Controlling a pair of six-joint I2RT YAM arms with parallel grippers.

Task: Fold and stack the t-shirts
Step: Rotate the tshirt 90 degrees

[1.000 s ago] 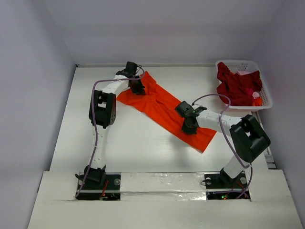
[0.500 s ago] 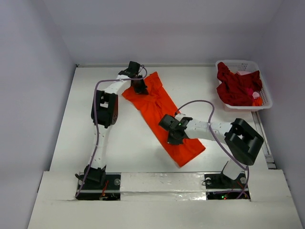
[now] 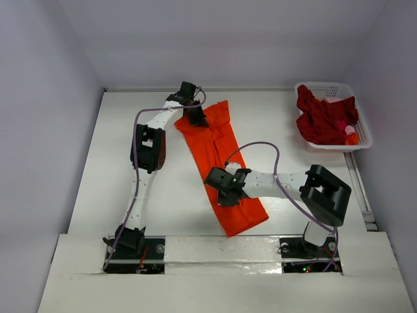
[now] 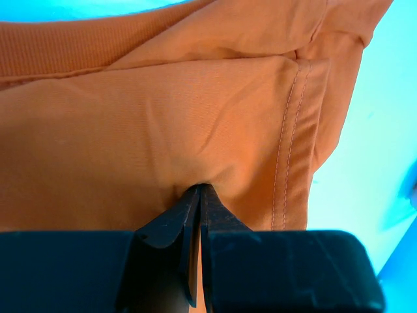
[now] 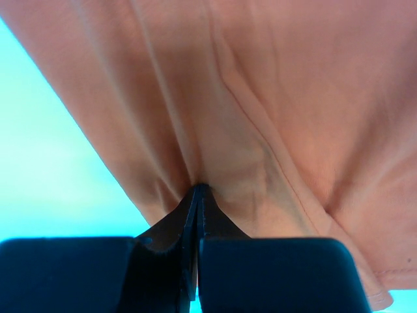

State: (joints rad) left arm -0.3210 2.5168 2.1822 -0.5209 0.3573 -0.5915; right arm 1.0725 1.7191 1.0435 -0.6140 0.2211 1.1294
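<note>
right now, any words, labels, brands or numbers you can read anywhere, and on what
None can be read in any view.
The orange t-shirt is plain cloth, with no print or tag showing.
The crimson t-shirt and the white basket show no lettering.
Both wrist views show only plain orange cloth and stitching.

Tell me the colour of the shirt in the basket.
Dark crimson red: the shirt in the white basket shows best in the top external view.

Orange t-shirt (image 3: pixel 216 147) stretched lengthwise — crimson t-shirt (image 3: pixel 322 120) crumpled in basket (image 3: pixel 324 85).
</note>
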